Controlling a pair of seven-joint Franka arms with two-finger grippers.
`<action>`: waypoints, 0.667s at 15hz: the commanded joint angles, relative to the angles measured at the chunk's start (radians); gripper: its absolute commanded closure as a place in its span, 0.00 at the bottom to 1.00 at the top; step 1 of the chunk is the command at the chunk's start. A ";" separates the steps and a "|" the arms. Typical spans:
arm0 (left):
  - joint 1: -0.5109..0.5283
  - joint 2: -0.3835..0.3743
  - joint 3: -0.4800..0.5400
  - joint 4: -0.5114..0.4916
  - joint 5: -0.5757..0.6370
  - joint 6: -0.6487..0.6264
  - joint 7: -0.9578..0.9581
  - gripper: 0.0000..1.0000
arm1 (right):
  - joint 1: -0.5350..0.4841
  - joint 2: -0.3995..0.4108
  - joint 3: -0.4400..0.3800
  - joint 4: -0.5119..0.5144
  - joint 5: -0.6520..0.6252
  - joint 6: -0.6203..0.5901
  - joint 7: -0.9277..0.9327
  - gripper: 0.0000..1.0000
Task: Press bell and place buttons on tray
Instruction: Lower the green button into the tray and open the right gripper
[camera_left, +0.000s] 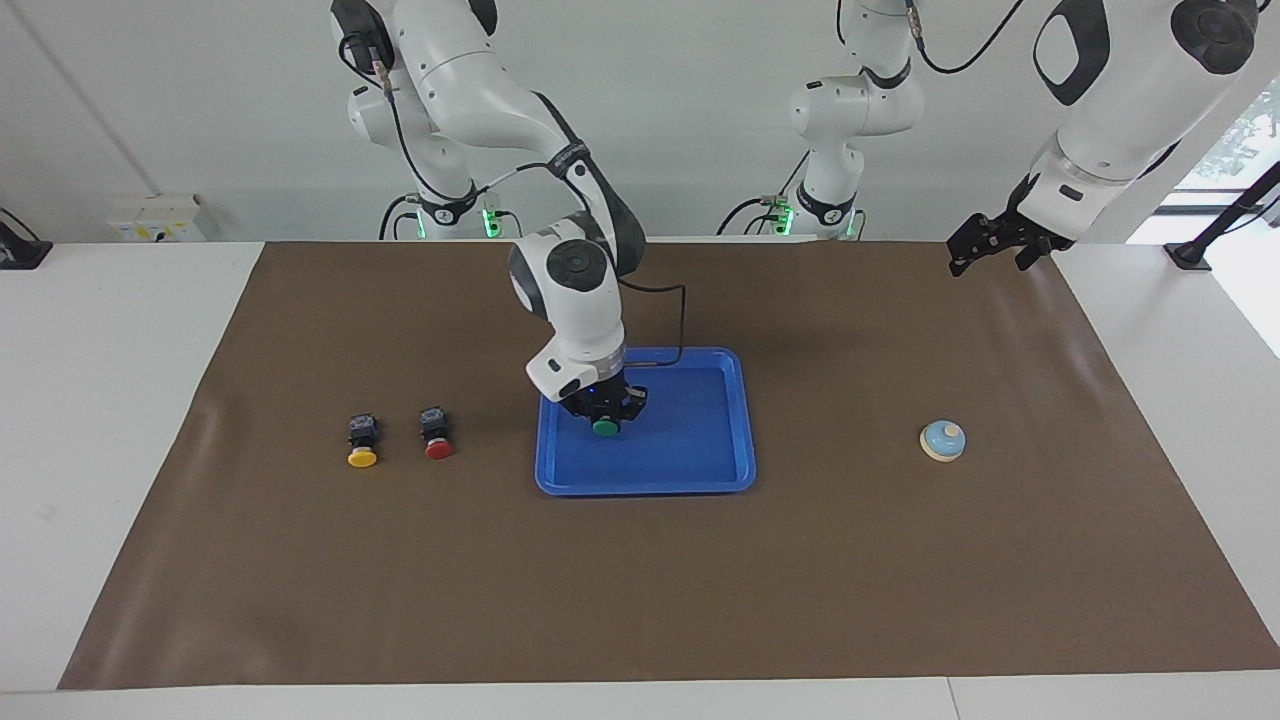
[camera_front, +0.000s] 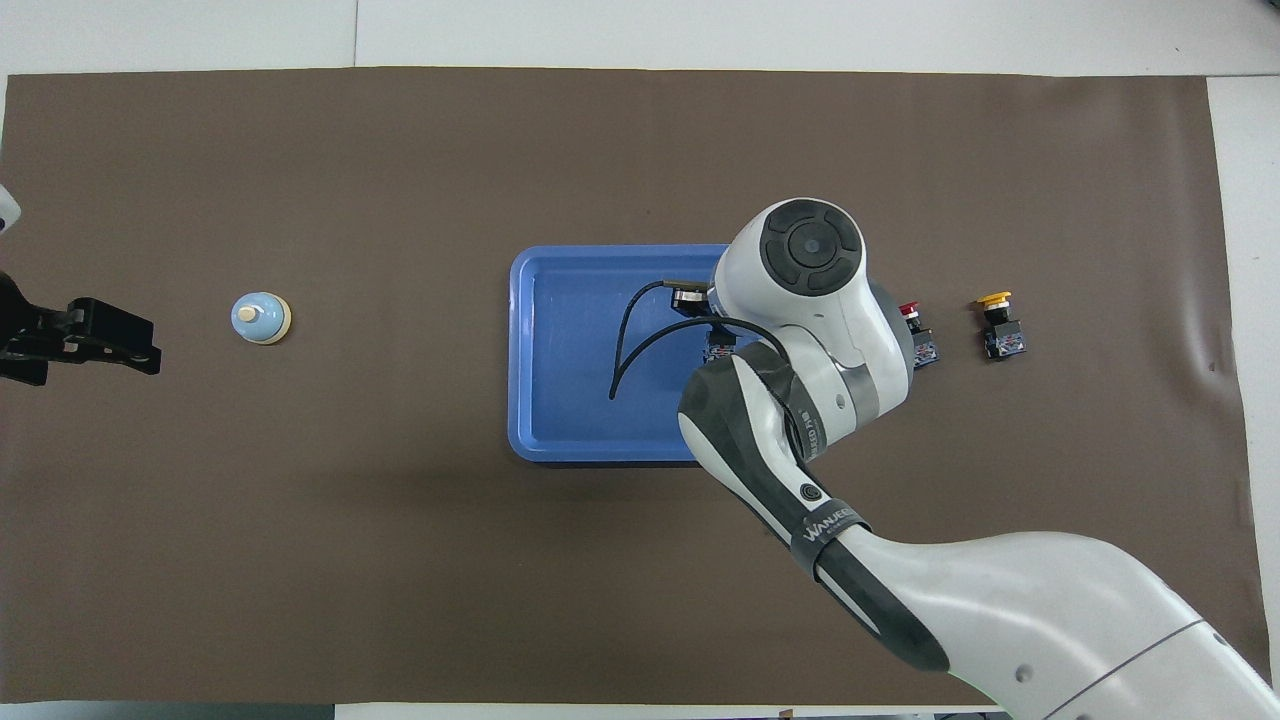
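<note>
- While the right gripper (camera_left: 604, 412) hangs low over the blue tray (camera_left: 742, 420), at the tray's end toward the right arm, its fingers are closed on the black body of the green button (camera_left: 604, 428), cap pointing away from the robots.
- Whether that button already touches the tray floor, I cannot tell.
- From overhead the right arm covers most of this gripper and its load.
- Out on the brown mat (camera_left: 640, 580), the red button (camera_left: 437, 437) and the yellow button (camera_left: 361, 443) lie side by side toward the right arm's end of the table, the red one closer to the tray, both apart from it.
- Toward the left arm's end sits the bell (camera_left: 943, 441), alone on the mat, well apart from the tray.
- Waiting above the middle of the mat's edge at that same end, the left gripper (camera_left: 985, 248) has its jaws spread wide with nothing between them.
</note>
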 joint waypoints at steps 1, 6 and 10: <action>-0.005 -0.016 0.003 -0.005 0.013 -0.011 -0.008 0.00 | -0.008 -0.016 -0.008 -0.006 -0.011 -0.008 0.011 0.00; -0.005 -0.016 0.003 -0.005 0.013 -0.011 -0.008 0.00 | -0.143 -0.107 -0.014 0.035 -0.012 -0.152 -0.143 0.00; -0.005 -0.016 0.003 -0.005 0.013 -0.011 -0.008 0.00 | -0.293 -0.178 -0.017 -0.060 -0.012 -0.154 -0.424 0.00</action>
